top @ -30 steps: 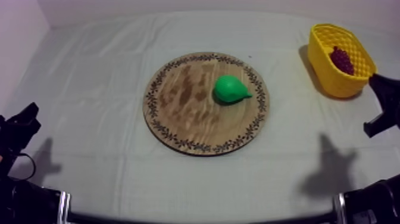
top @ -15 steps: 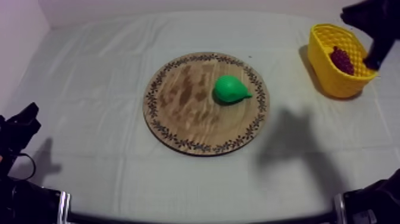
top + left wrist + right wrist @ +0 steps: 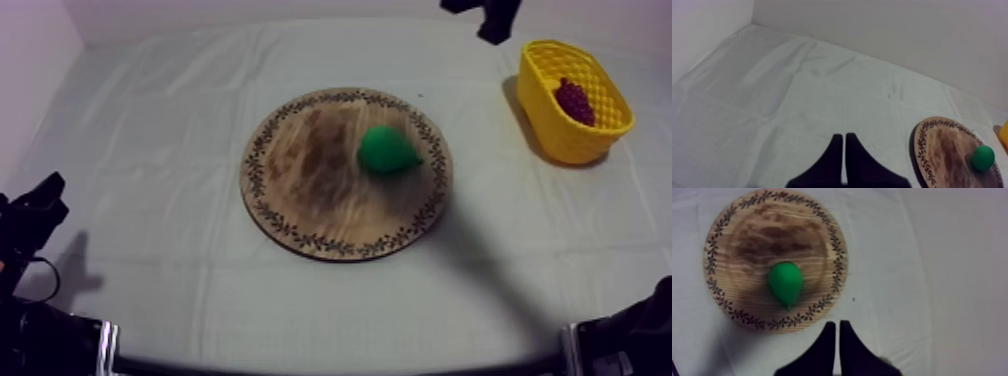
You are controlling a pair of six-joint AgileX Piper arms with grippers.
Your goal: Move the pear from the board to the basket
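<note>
The pear (image 3: 785,283) lay on the wooden board (image 3: 742,243), just ahead of the right tool (image 3: 835,324), narrow end toward it (fingers pressed together, holding nothing). The left tool (image 3: 844,136), likewise closed and empty, sat well apart.

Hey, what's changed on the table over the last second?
The right gripper swung from beside the yellow basket, past it to the table's far edge, inward toward the board. It is shut on nothing; nothing was grasped or released. The pear, board, basket, grapes and left gripper stayed put.
</note>
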